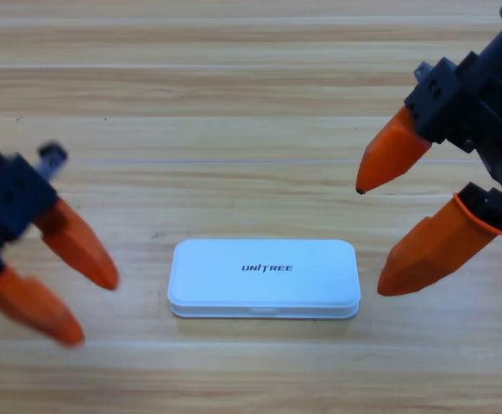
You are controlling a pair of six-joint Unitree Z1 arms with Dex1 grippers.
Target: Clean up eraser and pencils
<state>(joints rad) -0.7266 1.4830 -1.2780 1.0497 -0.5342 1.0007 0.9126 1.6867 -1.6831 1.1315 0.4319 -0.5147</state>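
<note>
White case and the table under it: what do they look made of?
The white case looks like moulded plastic with a smooth, slightly glossy finish: rounded corners, a lid seam along its front edge, printed UNITREE lettering. It lies shut. The table looks like pale wood or a wood-look laminate: long grain streaks and plank lines; which one cannot be told. The left gripper and right gripper flank the case, open.

- Your left gripper (80, 304) has a black, blocky body with two orange jaws. Each jaw is long and smooth, and it narrows to a rounded tip.
- A small grey part stands out from the top of this black body.
- Your right gripper (370, 237) has the same black housing, made of angular blocks, with a small grey part at its upper edge.
- Its two orange jaws are cone-shaped; the upper one ends in a small dark point.
</note>
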